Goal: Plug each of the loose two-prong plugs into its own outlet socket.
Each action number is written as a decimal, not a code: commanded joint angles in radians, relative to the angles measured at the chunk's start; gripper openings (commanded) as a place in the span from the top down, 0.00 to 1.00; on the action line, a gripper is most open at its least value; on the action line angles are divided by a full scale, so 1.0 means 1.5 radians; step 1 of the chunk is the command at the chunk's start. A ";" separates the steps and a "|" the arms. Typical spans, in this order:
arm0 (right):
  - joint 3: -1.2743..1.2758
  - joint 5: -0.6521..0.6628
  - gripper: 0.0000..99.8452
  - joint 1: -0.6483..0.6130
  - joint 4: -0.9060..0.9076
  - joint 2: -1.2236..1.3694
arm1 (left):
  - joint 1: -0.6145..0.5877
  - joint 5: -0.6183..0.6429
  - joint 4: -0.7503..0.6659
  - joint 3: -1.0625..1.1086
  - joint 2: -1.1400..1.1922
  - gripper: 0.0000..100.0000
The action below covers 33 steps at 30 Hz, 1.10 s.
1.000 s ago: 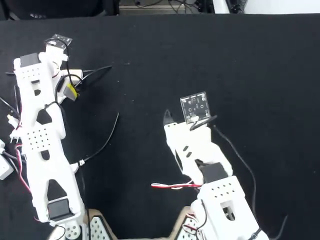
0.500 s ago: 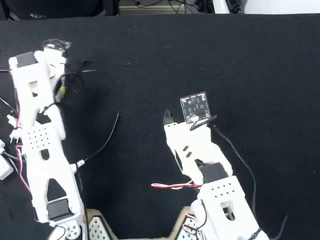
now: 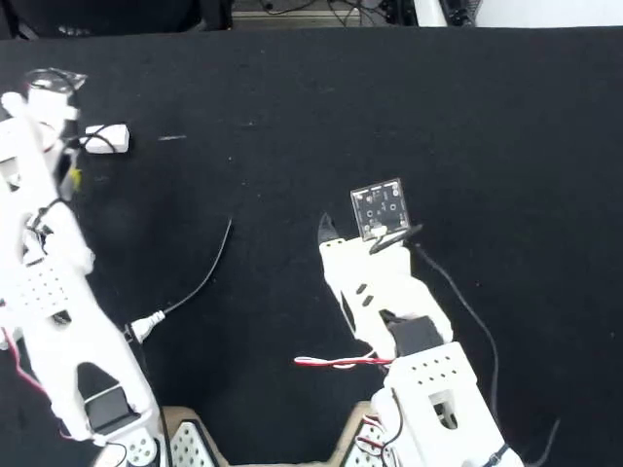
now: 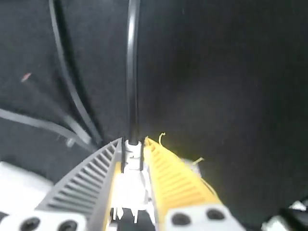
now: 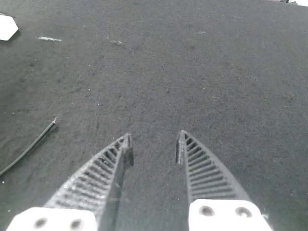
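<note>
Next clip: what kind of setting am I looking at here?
Probably a robotics lab bench: a table draped in black cloth, the left tool shut on a corded plug, the right tool open above the cloth, and loose cables beyond the far edge.

No readable text, labels, numbers, signs. Marks on square board (image 3: 379, 208) too small to tell.

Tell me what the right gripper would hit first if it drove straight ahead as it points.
The way looks free: past the right gripper lies just black table cloth. Angled down, it would probably meet that cloth first.
</note>
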 commanded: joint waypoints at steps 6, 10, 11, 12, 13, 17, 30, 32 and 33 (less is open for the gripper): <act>-0.003 -0.004 0.86 -0.006 -0.018 0.006 | -0.120 -0.093 0.005 0.178 -0.180 0.97; -0.003 -0.004 0.86 -0.006 -0.017 0.006 | -0.169 -0.118 0.004 0.201 -0.180 0.97; -0.003 -0.004 0.86 -0.007 -0.016 0.006 | -0.178 -0.120 0.002 0.201 -0.179 0.97; -0.002 -0.004 0.86 -0.008 -0.016 0.007 | -0.185 -0.123 -0.008 0.205 -0.179 0.97; -0.002 -0.004 0.86 -0.008 -0.015 0.007 | -0.189 -0.120 -0.020 0.206 -0.179 0.97; -0.002 -0.004 0.86 -0.008 -0.013 0.007 | -0.203 -0.121 -0.037 0.205 -0.179 0.96; 0.010 -0.004 0.86 -0.008 -0.017 0.004 | -0.187 -0.117 -0.033 0.160 -0.187 0.78; 0.010 -0.004 0.86 -0.008 -0.017 0.004 | -0.166 -0.095 -0.028 0.120 -0.187 0.78; 0.011 -0.004 0.86 -0.008 -0.017 0.004 | -0.147 -0.073 -0.025 0.097 -0.186 0.78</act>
